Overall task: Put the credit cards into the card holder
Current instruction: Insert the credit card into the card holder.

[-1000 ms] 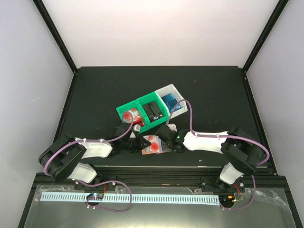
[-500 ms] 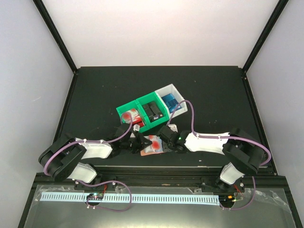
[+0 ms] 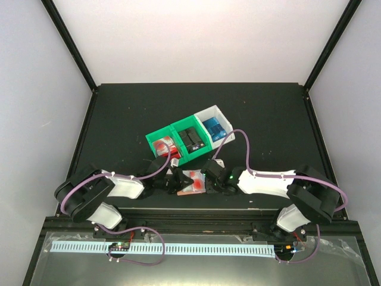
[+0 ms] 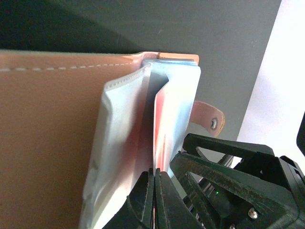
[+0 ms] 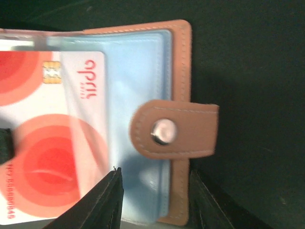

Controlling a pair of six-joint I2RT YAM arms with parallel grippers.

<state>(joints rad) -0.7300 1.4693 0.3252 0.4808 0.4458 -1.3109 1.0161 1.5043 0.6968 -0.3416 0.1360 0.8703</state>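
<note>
Jaws of the left gripper (image 4: 153, 177) are closed, pinching the edge of a card going into a clear sleeve (image 4: 119, 143) of the card holder (image 5: 182, 57); those of the right gripper (image 5: 155, 175) stand parted beside its snap tab (image 5: 164, 131). The red-and-white credit card (image 5: 52, 143) sits partly in the sleeve. The holder lies just before the green bin (image 3: 178, 140). Best: push squarely, sleeve taut. Card's red lettering reads unclear.

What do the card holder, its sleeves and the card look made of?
The card holder looks like matte reddish-brown leather or imitation, with stitched edges and a shiny metal snap. The inner sleeves: pale bluish translucent plastic, wrinkled. The credit card: stiff glossy plastic, probably, printed red on white.
</note>
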